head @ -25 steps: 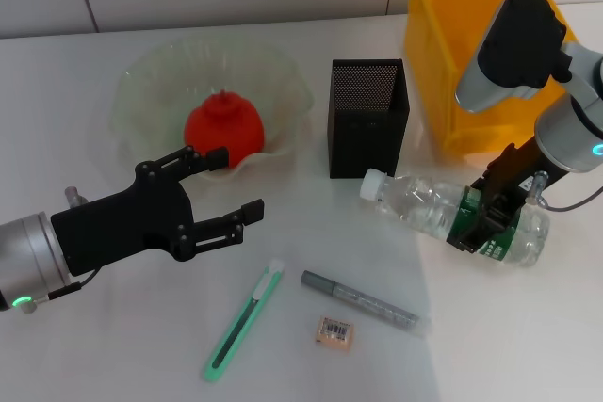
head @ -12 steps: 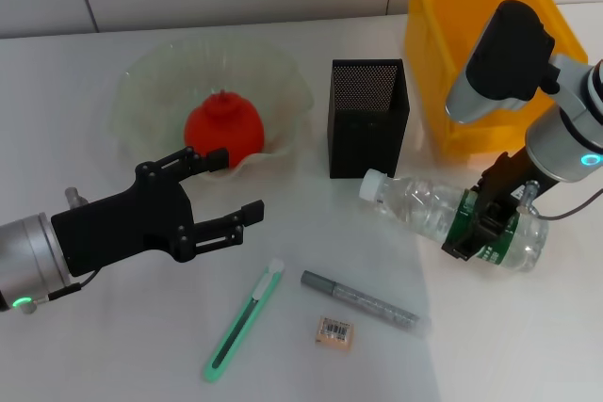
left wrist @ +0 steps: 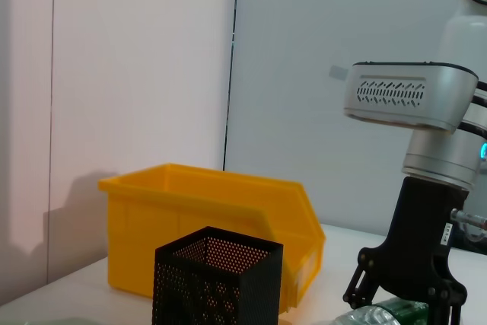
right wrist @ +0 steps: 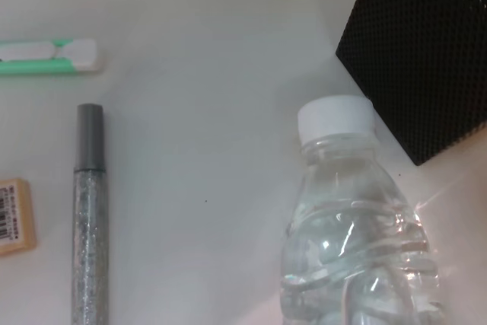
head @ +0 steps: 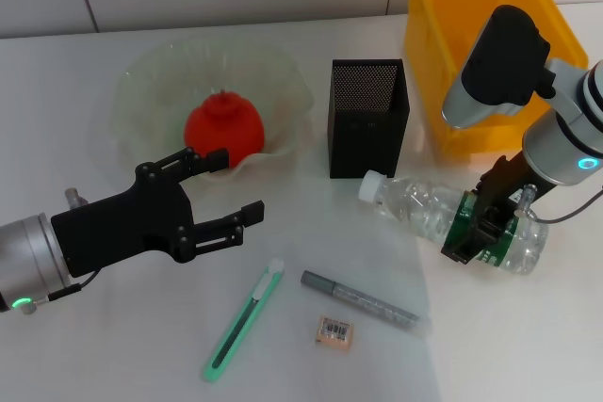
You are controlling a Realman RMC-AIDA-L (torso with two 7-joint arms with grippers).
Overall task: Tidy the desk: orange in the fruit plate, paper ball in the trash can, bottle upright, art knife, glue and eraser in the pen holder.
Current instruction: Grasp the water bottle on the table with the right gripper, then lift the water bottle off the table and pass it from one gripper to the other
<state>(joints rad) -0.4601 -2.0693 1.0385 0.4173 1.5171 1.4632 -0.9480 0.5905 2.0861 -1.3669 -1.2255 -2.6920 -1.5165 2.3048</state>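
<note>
The bottle (head: 429,212) lies on its side in front of the pen holder (head: 367,116), cap toward the holder. My right gripper (head: 479,225) is shut on the bottle's green label; the wrist view shows the cap and neck of the bottle (right wrist: 354,234). The orange (head: 222,131) rests in the fruit plate (head: 151,77). My left gripper (head: 230,186) hovers open just in front of the plate, holding nothing. The green art knife (head: 243,319), grey glue pen (head: 363,300) and eraser (head: 334,330) lie on the desk near the front. The paper ball is out of view.
The yellow trash can (head: 476,40) stands at the back right, behind the right arm, and shows as the trash can (left wrist: 217,215) in the left wrist view behind the pen holder (left wrist: 217,279). Glue pen (right wrist: 89,218), eraser (right wrist: 14,215) and art knife (right wrist: 46,57) appear beside the bottle.
My right gripper has shifted slightly toward the desk's front with the bottle in it, and the bottle's base end moved along. The left arm has not moved.
</note>
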